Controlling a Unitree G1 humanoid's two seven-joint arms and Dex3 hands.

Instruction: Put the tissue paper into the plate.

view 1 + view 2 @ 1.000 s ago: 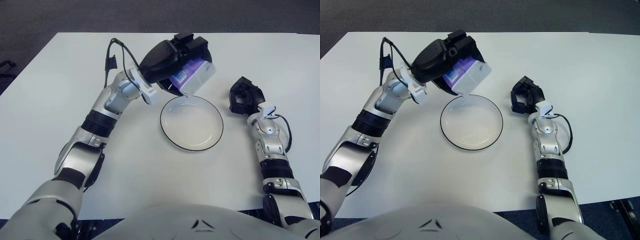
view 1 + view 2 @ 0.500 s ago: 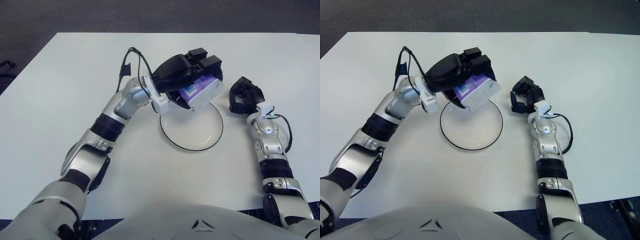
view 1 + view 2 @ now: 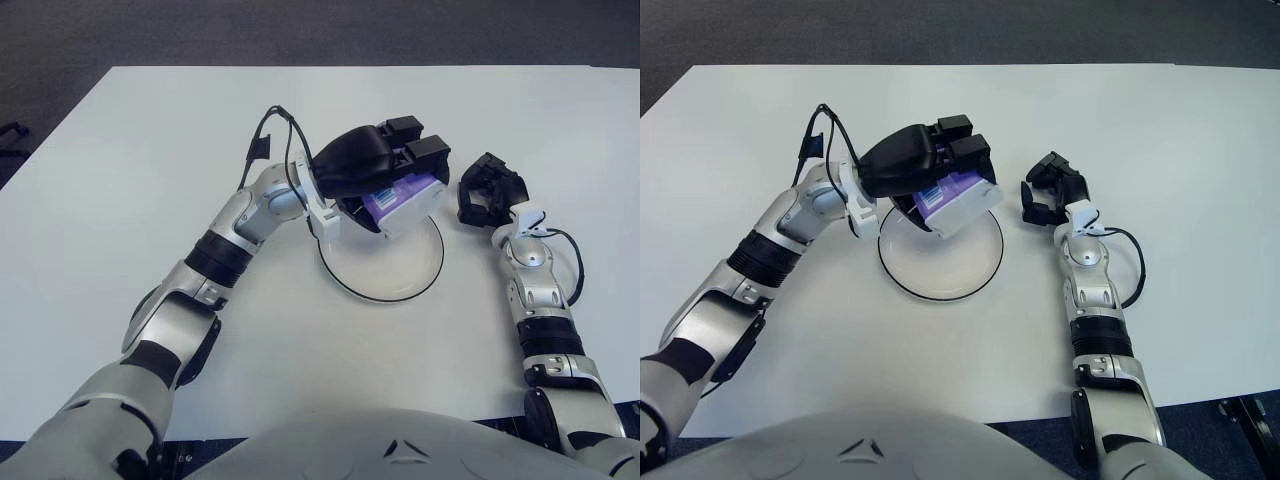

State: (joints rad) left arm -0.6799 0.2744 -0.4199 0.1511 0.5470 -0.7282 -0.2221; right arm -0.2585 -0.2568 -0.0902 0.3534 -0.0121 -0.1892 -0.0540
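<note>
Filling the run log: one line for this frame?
left hand: shut on tissue pack, over far rim of plate | pack: not released | right hand: idle, right of plate | table: white

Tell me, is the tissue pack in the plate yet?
Not quite. The pickup looks done: the left hand grips the tissue pack over the plate's far rim. Lowering it and letting go remain. The right hand shows idle, right of the plate.

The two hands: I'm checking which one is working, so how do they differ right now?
The left hand grips the tissue pack over the plate; the right hand holds nothing, fingers curled, beside the plate's right. Left reaches across; right stays on its side. Both are black.
</note>
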